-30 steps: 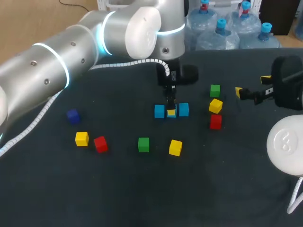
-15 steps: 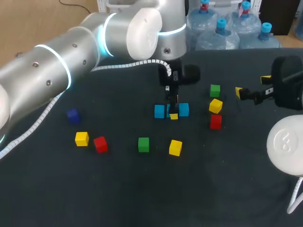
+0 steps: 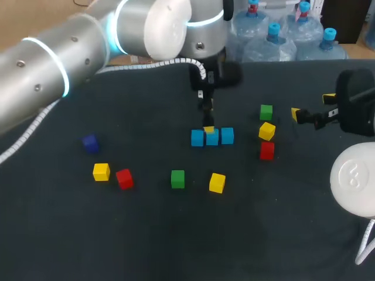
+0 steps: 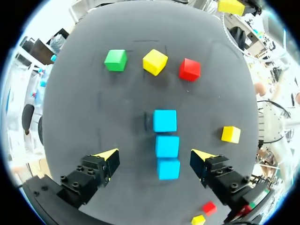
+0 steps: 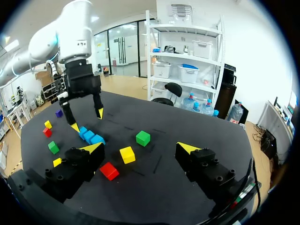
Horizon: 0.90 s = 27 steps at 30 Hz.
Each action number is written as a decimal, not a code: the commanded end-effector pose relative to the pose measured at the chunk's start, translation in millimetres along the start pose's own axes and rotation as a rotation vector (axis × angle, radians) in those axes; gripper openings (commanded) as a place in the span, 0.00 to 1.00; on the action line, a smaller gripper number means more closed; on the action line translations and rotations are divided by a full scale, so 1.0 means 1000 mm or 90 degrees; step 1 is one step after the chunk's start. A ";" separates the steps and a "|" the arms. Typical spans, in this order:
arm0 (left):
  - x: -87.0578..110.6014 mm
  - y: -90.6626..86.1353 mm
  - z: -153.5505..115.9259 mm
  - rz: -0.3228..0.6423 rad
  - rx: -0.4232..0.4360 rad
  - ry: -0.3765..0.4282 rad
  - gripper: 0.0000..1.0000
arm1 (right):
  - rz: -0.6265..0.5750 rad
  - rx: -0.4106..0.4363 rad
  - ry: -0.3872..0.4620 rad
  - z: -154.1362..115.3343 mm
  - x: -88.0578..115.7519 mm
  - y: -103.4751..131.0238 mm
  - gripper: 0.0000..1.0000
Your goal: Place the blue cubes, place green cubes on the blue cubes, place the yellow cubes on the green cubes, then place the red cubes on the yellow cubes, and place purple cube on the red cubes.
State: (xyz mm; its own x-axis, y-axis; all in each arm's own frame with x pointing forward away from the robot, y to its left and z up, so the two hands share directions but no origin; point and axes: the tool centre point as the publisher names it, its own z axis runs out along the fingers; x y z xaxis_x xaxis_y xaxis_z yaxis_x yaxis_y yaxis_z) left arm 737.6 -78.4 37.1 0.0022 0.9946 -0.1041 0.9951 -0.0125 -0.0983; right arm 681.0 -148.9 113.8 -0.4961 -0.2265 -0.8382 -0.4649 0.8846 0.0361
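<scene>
Three blue cubes lie in a row at the table's middle; in the left wrist view the row runs between and below my fingers. My left gripper hangs open just above the middle cube, touching nothing. A green cube, a yellow cube and a red cube lie in a line right of the row. My right gripper stands open and empty at the right edge. A purple cube sits far left.
Nearer the front lie a green cube and a yellow cube. A yellow cube and a red cube sit at the left. My left arm spans the table's back left.
My left gripper opened, let go of the middle blue cube between its two neighbours, and rose straight up off the row. The right arm has not moved.
</scene>
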 end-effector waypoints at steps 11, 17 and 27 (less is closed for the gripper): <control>0.048 -0.027 -0.028 -0.064 -0.150 -0.035 1.00 | 0.000 -0.002 0.000 -0.001 0.000 -0.001 1.00; 0.071 -0.033 -0.017 -0.117 -0.192 -0.050 1.00 | 0.000 -0.002 0.000 -0.001 0.000 -0.001 1.00; 0.085 -0.033 0.008 -0.115 -0.240 -0.076 1.00 | 0.000 -0.002 0.000 -0.001 0.000 -0.001 1.00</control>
State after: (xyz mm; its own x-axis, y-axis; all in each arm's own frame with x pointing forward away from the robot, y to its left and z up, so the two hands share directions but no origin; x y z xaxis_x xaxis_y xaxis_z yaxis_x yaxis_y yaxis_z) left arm 711.8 -1.8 24.2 -0.1780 0.9708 -0.1605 0.9803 0.1891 0.0563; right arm 681.0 -148.8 113.8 -0.4961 -0.2265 -0.8382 -0.4649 0.8846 0.0361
